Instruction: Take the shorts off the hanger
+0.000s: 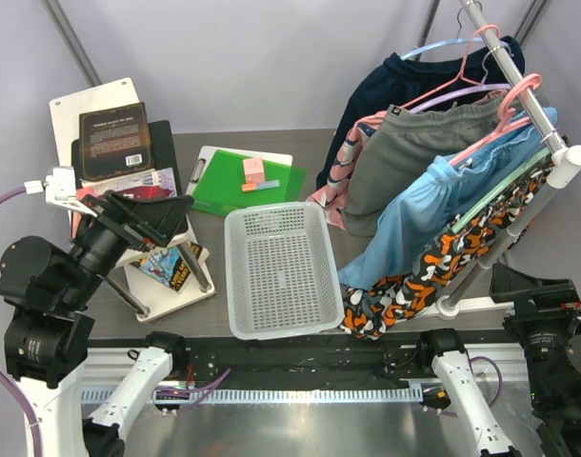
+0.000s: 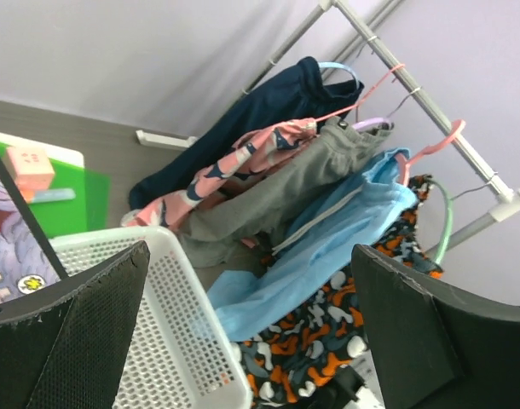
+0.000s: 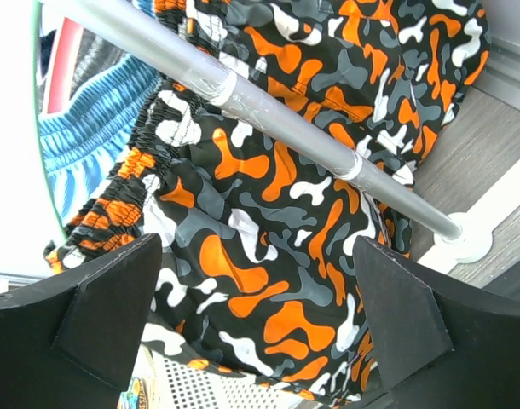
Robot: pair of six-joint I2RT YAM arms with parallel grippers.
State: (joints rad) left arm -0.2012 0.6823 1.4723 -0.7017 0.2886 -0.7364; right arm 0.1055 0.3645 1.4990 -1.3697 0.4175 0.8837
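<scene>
Hanging from the slanted rail [image 1: 524, 81] at the right of the tabletop [image 1: 205, 143], the camouflage shorts [image 1: 433, 276] sit nearest its low front end. The light blue shorts [image 1: 414, 214] are just behind them, their waistband gathered on a pink hanger [image 1: 515, 98]. A green hanger [image 2: 447, 213] appears to carry the camouflage pair, so neither pair is off yet. The right claw [image 3: 258, 243] is spread wide and holds nothing. It is close up to the camouflage print just under the rail, probably so it can take that front pair first, since nothing blocks it. The left claw [image 2: 250, 256] is also wide and empty. It is held back over the left side and looks across the white basket [image 1: 286, 331] toward the rack, likely waiting to steady a hanger. The basket lies between the arms, just beside the camouflage hem, a handy place for freed garments. Farther up the rail, the grey shorts [image 1: 405, 162] and the navy garment [image 1: 386, 90] hang clear of both claws.
</scene>
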